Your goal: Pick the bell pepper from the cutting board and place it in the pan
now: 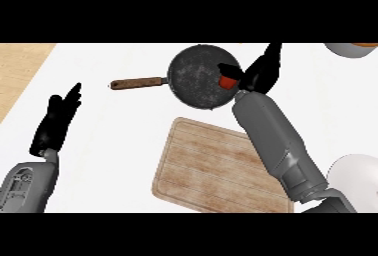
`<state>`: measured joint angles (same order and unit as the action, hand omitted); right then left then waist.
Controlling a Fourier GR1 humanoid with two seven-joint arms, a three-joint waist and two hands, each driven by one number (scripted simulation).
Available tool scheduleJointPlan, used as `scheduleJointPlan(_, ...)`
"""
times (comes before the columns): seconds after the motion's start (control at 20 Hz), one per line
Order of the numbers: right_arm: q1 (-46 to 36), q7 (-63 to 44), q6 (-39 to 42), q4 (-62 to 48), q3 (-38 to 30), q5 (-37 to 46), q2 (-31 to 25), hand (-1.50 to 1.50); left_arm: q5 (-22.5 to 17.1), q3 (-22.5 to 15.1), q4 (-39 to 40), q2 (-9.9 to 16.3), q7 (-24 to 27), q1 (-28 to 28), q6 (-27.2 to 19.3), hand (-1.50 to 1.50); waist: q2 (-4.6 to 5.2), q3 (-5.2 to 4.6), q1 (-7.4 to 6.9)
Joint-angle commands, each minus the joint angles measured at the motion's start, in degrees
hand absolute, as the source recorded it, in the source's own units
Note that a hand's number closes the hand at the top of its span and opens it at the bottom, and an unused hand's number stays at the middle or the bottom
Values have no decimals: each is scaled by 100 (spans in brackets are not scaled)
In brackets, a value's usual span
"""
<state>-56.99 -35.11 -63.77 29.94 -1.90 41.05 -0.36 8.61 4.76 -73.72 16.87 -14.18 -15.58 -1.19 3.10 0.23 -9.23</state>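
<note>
Right robot hand (pixel 255 75) open over the pan (pixel 193 75)'s right edge, the bell pepper in the pan; left robot hand (pixel 57 120) rests open.

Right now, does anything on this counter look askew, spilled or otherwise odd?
Nothing stands out. The right hand is open and the red pepper lies in the pan; the board lies bare and somewhat angled, and the left hand rests open.

Most of the red pepper (pixel 228 80) is tucked behind the right hand (pixel 258 70), so its shape is anyone's guess. That hand's fingers also cover the pan (pixel 193 75) rim next to it. Past the hand, a bowl (pixel 353 49) is chopped by the frame edge.
</note>
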Motion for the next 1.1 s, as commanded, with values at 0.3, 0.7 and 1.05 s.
scheduleJointPlan(0.3,-89,-63,-1719,-442,89,-573,34,-150,43,223,344,9,131,177,-210,0,-204,-22,479)
scheduleJointPlan(0.7,1583,-299,-2177,1187,1746,-1093,34,-150,-79,433,54,184,189,765,-109,0,-398,-26,874)
scheduleJointPlan(1.05,2975,-597,-1889,2784,2457,-485,35,-150,-142,616,-52,219,35,823,-187,0,-414,-39,1117)
